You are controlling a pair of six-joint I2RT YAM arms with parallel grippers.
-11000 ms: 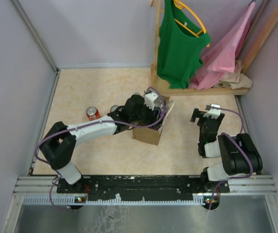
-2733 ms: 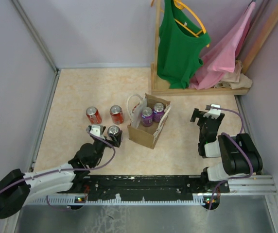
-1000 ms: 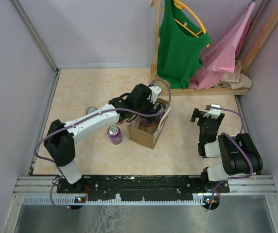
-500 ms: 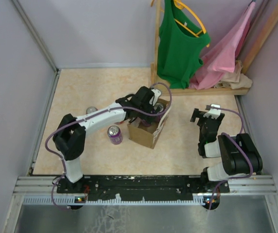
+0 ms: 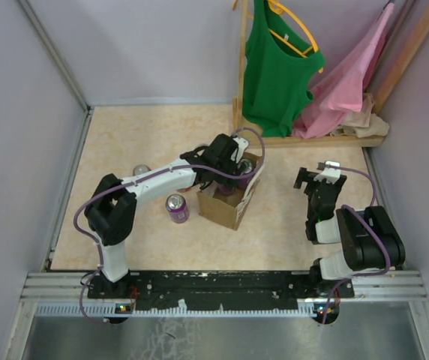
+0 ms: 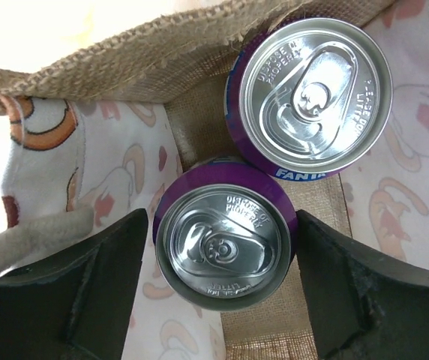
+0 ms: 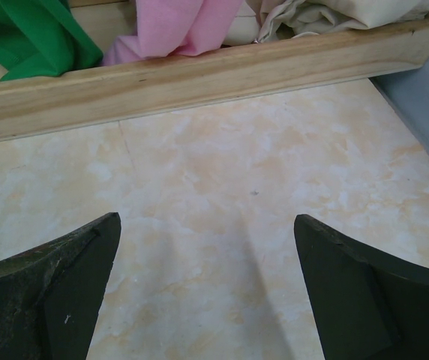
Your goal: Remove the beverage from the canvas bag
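The tan canvas bag point(image 5: 226, 210) stands upright mid-table. My left gripper point(image 5: 233, 169) reaches down into its open top. In the left wrist view two purple cans stand inside: one point(image 6: 312, 94) by the burlap rim point(image 6: 109, 60), the other point(image 6: 220, 244) between my left gripper's point(image 6: 222, 251) black fingers point(image 6: 102, 292). The jaws are open; the right finger sits at the can's wall and a thin gap shows on the left. My right gripper point(image 5: 316, 177) rests open over bare table to the right, nothing between its fingers point(image 7: 49, 292).
A purple can point(image 5: 175, 208) stands on the table left of the bag, and another can's top point(image 5: 141, 171) shows behind the left arm. A wooden rack point(image 5: 312, 140) with a green shirt point(image 5: 274, 67) and pink cloth point(image 5: 349, 82) is at the back right.
The left arm has settled lower into the bag, its elbow swinging right. Its jaws have drawn in around the near can. The right arm has not moved.
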